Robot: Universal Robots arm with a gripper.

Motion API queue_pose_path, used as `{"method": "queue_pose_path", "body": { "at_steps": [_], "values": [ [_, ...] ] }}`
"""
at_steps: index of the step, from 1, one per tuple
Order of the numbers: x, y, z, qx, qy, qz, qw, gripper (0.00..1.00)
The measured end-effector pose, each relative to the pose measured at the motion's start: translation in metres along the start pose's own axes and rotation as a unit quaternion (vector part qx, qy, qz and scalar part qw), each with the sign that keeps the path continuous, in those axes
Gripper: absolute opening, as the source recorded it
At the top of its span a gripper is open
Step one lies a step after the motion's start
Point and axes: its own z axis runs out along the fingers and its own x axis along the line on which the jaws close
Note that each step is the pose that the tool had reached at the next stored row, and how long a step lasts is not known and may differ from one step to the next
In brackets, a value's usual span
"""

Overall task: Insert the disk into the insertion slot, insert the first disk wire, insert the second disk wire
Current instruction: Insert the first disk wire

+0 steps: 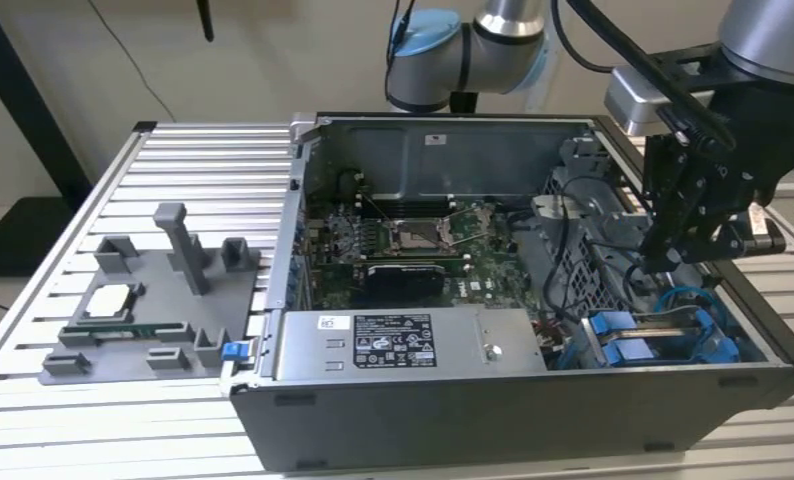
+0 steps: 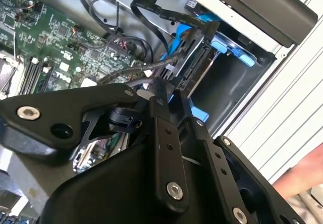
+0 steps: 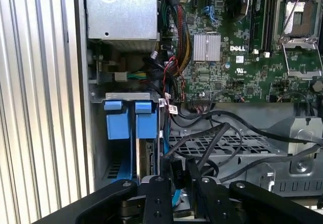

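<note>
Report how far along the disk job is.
Done: the silver hard drive in its blue plastic carrier looks seated in the grey metal drive-cage bay. In hand: nothing; the gripper is set open, at the drive's end. Left: I cannot tell whether either wire is plugged into the drive, so neither wire insertion can be counted as done.

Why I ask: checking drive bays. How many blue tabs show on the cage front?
2. One tab sits on the cage front; the second is right beside it. More may be hidden farther in.
</note>
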Motion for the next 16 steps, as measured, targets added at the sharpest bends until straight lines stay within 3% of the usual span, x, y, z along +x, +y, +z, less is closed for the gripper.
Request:
{"method": "queue_pose_path", "body": {
  "at_steps": [5,6,16],
  "values": [
    [0.0,0.0,0.0006,0.0024,-0.0017,0.0,1.0,1.0],
    [0.0,0.0001,0.0007,0.0028,-0.0018,0.0,1.0,0.0],
    [0.0001,0.0001,0.0011,0.0032,-0.0013,0.0,1.0,0.0]
  ]
}}
